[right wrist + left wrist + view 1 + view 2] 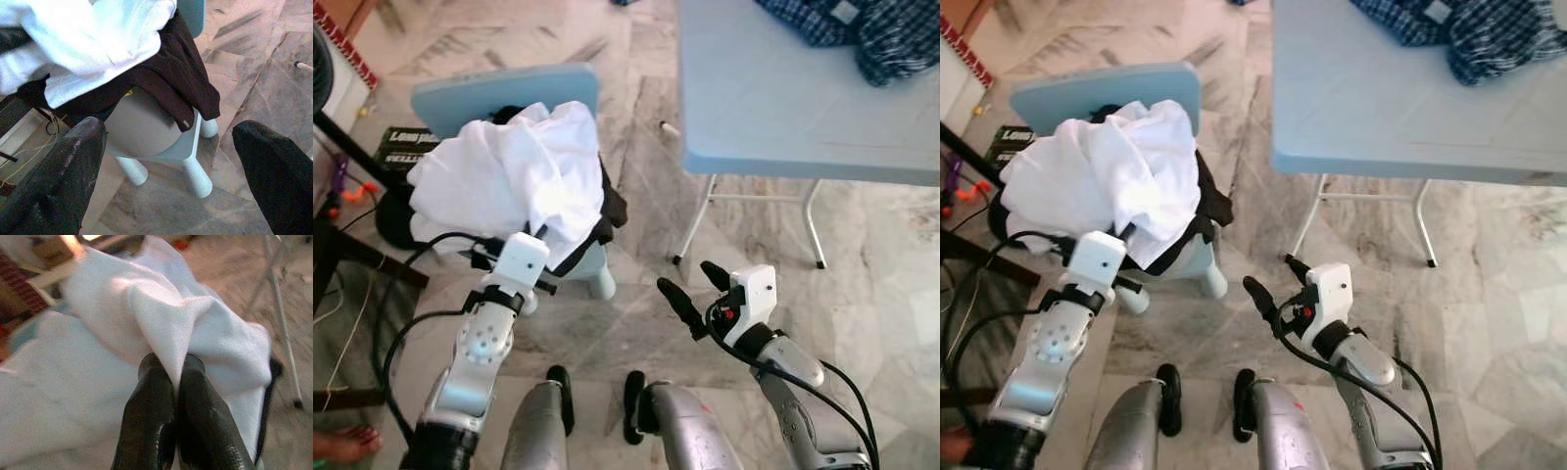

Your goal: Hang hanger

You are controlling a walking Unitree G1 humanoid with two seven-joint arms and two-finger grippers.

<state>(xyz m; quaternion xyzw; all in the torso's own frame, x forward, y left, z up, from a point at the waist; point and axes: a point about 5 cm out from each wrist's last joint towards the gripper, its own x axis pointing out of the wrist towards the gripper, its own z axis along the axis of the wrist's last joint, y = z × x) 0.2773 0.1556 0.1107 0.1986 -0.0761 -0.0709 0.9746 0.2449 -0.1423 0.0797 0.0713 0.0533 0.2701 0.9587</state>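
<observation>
A crumpled white garment (509, 176) lies piled on a small light blue plastic chair (499, 93), over a dark brown garment (610, 209) that hangs off the seat's right side. My left gripper (172, 363) is at the front of the pile, shut on a fold of the white garment. My right gripper (685, 276) hovers open over the marble floor to the right of the chair, with nothing between its fingers (73, 166). In the right wrist view, the chair's legs (195, 176) and the brown garment (181, 93) are ahead of it.
A light blue folding table (783, 98) stands at the right with a blue plaid shirt (862, 29) on it; its metal legs (695, 220) reach the floor near the chair. A black box (406, 147) and dark stand legs sit left. A person's foot (342, 446) is at bottom left.
</observation>
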